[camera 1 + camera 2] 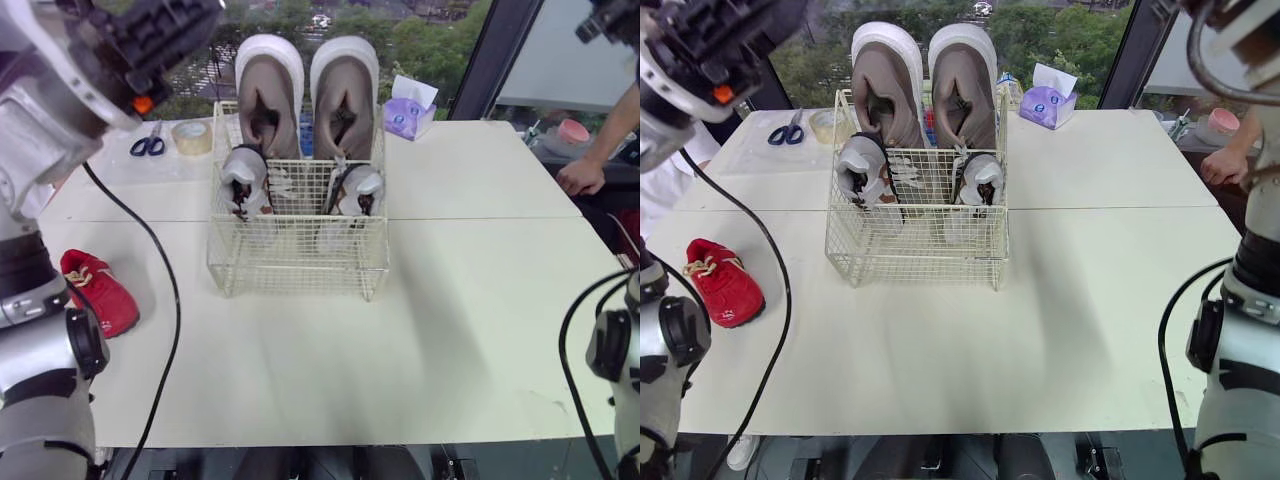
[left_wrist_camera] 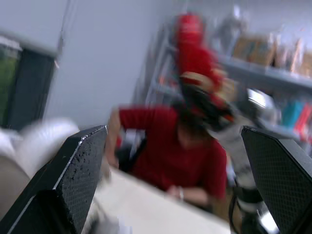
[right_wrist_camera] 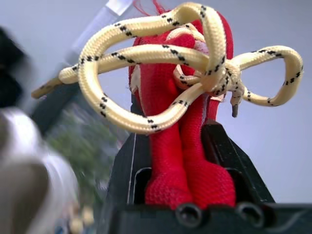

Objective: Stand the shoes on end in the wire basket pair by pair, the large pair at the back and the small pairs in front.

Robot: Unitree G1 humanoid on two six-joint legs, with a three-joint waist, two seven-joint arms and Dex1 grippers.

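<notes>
- In the right wrist view, a red shoe point(image 3: 168, 165) is pinched between the two black fingers of the right gripper point(image 3: 180, 144). The fingers press on its folded upper from both sides.
- Its cream lace point(image 3: 151, 52), flecked with black, loops loosely above the fingers in a knotted bow.
- The right arm is lifted high, up at 1 o'clock in the head views, so the held shoe hangs well above the table point(image 1: 450, 330).
- The left arm is raised too, up at 11 o'clock. The left gripper point(image 2: 173, 131) is spread wide with nothing between its fingers.
- Past those fingers, blurred, sits a person in a red shirt point(image 2: 165, 146).
- A second red shoe point(image 1: 100, 290) lies on its side on the table, at 8 o'clock from the wire basket point(image 1: 300, 265) and well apart from it.
- The wire basket stands toward 12 o'clock of the table's middle.
- The large taupe pair point(image 1: 268, 100) stands on end along its back wall, side by side, with the toes up above the rim.
- A small grey pair point(image 1: 245, 175) stands upright just in front of them, at their 6 o'clock, one shoe before each large one.
- At 10 o'clock from the basket lie blue-handled scissors point(image 1: 148, 146), with a tape roll point(image 1: 192, 137) beside them.
- At 1 o'clock from the basket sits a purple tissue box point(image 1: 410, 115).
- At 2 o'clock, a person's hand point(image 1: 580, 177) rests by the table's right edge.
</notes>
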